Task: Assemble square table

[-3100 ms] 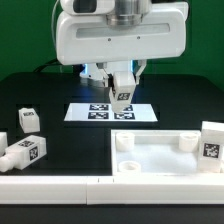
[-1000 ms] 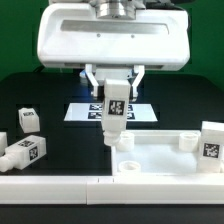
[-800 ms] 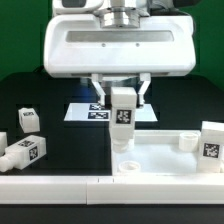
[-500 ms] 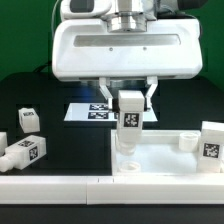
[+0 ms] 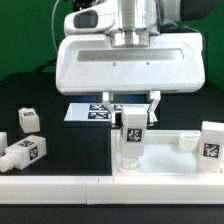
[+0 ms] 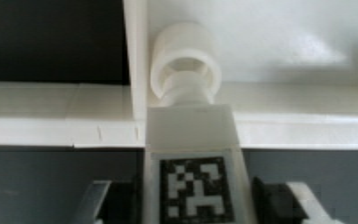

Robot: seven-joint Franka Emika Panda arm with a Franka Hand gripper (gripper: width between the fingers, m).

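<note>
My gripper (image 5: 132, 112) is shut on a white tagged leg (image 5: 132, 133) and holds it upright over the near-left corner socket (image 5: 129, 163) of the white square panel (image 5: 170, 158). The leg's lower end is at or just above that socket; I cannot tell if it touches. In the wrist view the leg (image 6: 195, 150) runs out between my fingers (image 6: 105, 198) toward the round socket (image 6: 186, 73). Two more legs (image 5: 28, 120) (image 5: 24, 153) lie on the black table at the exterior view's left. A fourth leg (image 5: 212, 141) stands at the panel's right side.
The marker board (image 5: 92, 111) lies flat behind the panel, partly hidden by my gripper. A long white rail (image 5: 60, 184) runs along the front edge of the table. A small socket (image 5: 187, 140) sits at the panel's far right corner.
My gripper has carried the leg toward the exterior view's right and down, from over the marker board to over the panel's near-left corner socket.
</note>
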